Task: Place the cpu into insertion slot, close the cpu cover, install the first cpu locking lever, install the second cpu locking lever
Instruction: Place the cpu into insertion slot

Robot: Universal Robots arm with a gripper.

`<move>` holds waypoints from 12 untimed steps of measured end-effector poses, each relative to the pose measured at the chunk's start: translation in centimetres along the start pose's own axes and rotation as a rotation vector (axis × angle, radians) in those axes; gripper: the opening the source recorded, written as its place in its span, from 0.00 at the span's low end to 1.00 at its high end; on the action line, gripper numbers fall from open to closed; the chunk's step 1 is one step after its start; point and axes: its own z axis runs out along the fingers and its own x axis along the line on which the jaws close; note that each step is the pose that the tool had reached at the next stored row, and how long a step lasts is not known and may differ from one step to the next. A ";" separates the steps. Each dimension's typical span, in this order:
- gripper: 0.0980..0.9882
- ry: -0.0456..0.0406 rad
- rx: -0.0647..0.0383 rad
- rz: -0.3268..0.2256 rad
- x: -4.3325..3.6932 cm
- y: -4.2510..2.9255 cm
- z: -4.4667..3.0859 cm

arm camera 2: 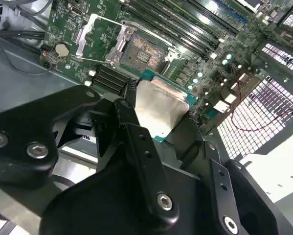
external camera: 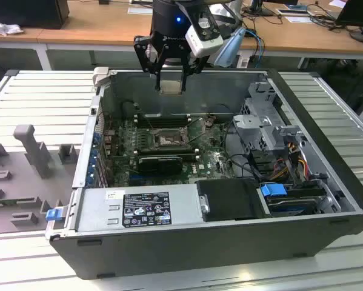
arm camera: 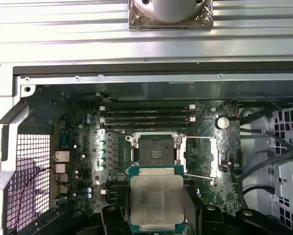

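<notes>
My gripper (external camera: 171,83) hangs above the open computer case, shut on the cpu (external camera: 171,87), a flat square chip whose pale face shows in the exterior view. In both wrist views the cpu (arm camera: 156,196) (arm camera 2: 161,105) shows its silver-grey metal top and green edge between the black fingers (arm camera 2: 131,122). The insertion slot (arm camera: 155,149) (arm camera 2: 142,54) (external camera: 168,138) lies bare on the green board below, dark in the middle. The cpu cover (arm camera: 201,155) (arm camera 2: 90,34) is swung open beside the slot, with thin wire levers (arm camera: 197,138) raised near it.
Long black empty memory slots (arm camera: 148,115) lie beside the slot. A grey power supply (external camera: 139,209) and a black box (external camera: 229,200) stand at the case front; a drive cage with cables (external camera: 272,136) is at the exterior view's right. Grey fixtures (external camera: 33,148) stand outside.
</notes>
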 end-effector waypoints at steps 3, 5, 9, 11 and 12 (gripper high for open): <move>0.49 -0.0032 -0.001 0.036 0.00 0.00 0.00; 0.49 -0.0045 -0.001 0.051 0.00 0.00 0.00; 0.49 -0.0065 -0.001 0.074 0.00 0.00 0.02; 0.49 -0.0069 -0.001 0.077 -0.01 -0.02 0.17; 0.49 -0.0073 -0.001 0.083 -0.01 -0.02 0.17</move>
